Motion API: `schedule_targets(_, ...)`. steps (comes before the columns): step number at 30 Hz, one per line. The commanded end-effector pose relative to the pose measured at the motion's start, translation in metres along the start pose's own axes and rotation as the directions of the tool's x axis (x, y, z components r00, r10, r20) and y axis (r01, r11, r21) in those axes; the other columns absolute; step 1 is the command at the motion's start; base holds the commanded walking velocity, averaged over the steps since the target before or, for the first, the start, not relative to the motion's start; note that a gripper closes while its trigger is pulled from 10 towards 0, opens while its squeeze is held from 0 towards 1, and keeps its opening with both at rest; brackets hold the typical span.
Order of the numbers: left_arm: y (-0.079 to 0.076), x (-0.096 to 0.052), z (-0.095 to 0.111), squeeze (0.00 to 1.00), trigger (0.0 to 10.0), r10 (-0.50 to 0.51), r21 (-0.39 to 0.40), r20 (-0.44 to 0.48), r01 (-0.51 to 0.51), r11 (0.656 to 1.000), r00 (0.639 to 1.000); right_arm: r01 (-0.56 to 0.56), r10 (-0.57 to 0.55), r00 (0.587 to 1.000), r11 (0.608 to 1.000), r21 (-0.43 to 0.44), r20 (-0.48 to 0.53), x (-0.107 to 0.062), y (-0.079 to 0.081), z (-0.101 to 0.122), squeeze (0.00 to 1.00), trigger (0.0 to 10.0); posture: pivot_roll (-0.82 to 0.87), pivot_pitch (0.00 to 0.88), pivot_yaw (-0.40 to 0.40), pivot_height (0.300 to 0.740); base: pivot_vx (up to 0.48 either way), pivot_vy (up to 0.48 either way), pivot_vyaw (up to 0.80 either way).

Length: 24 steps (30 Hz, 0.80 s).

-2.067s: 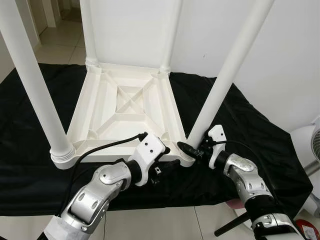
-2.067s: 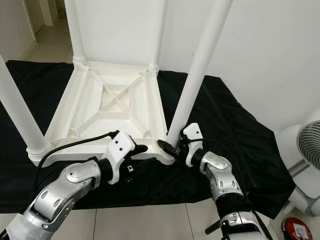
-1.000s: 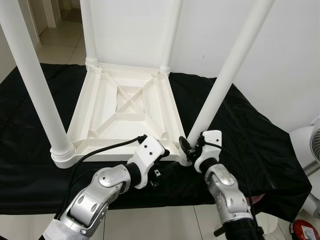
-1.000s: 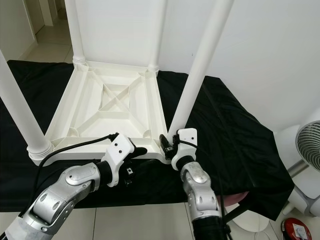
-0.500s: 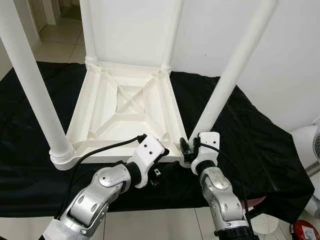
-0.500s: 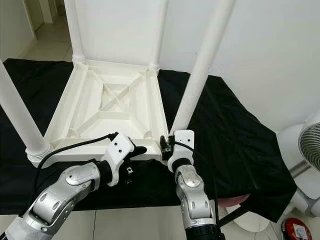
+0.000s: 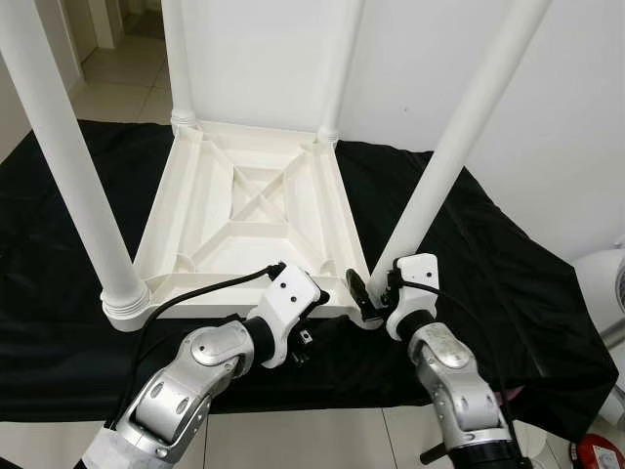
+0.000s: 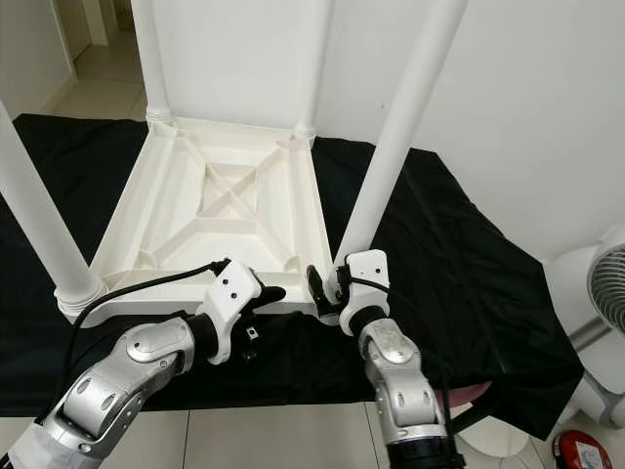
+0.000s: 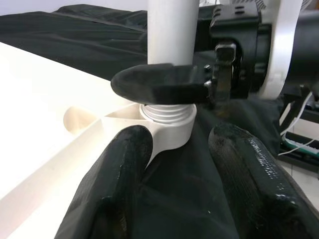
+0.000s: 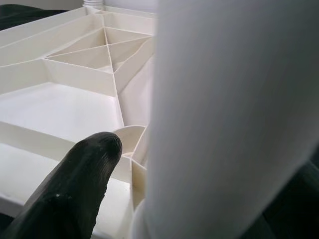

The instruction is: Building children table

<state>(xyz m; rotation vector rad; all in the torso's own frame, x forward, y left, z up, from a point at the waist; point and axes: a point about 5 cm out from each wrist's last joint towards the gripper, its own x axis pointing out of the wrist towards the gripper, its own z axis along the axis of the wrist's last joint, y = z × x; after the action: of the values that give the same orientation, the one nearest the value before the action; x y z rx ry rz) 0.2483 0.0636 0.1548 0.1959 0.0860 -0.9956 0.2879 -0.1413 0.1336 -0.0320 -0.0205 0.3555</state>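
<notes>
Swung slightly outward from where it stood half a second ago, the right hand (image 7: 376,296) now reaches the near right leg (image 7: 459,137) from the right side, its wrist angled rather than straight below. One black finger (image 7: 358,290) curves across the leg's threaded base, just above the corner socket; the other is hidden behind the leg, so the hand is wrapped around the leg there. The left hand (image 9: 174,164) has kept its place at the near edge of the upturned children's table (image 7: 254,210), fingers spread, one touching the corner, nothing held. That white plastic top lies underside up on a black cloth (image 7: 508,264) covering the table beneath, four legs standing upward. Cloth reaches past the plastic on the right with free room; the near edge drops to tiled floor (image 7: 293,440). A white fan (image 8: 601,293) stands far right.
</notes>
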Motion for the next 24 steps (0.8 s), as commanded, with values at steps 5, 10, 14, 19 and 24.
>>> schedule_targets(5,-0.003,0.001,0.002,0.00,10.0,-0.032,0.005,0.005,0.032,0.999,0.999,-0.086,0.085,0.996,0.996,-0.035,-0.008,-0.002,-0.024,-0.002,0.00,10.0,0.03,0.000,-0.130,0.740,0.000,0.000,0.00)
schedule_targets(10,-0.001,0.002,0.003,0.00,10.0,-0.037,0.010,0.005,0.036,0.999,0.999,-0.170,0.168,0.985,0.983,-0.075,-0.027,0.002,-0.033,-0.004,0.00,10.0,0.02,0.000,-0.123,0.740,0.000,0.000,0.00)
schedule_targets(14,-0.001,0.003,0.004,0.00,10.0,-0.040,0.015,0.007,0.040,0.999,0.999,-0.250,0.247,0.968,0.964,-0.088,-0.037,0.008,-0.034,-0.005,0.00,10.0,0.02,0.000,-0.120,0.740,0.000,0.000,0.00)
schedule_targets(19,0.000,0.003,0.004,0.00,10.0,-0.048,0.018,0.006,0.048,0.999,0.999,-0.345,0.340,0.938,0.934,-0.092,-0.070,0.020,-0.029,-0.008,0.00,10.0,0.02,0.000,-0.111,0.740,0.000,0.000,0.00)
schedule_targets(24,0.001,0.004,0.005,0.00,10.0,-0.048,0.023,0.007,0.047,0.999,0.999,-0.422,0.414,0.904,0.904,-0.073,-0.103,0.035,-0.015,-0.017,0.00,8.5,0.03,0.000,-0.109,0.740,0.000,0.000,0.00)
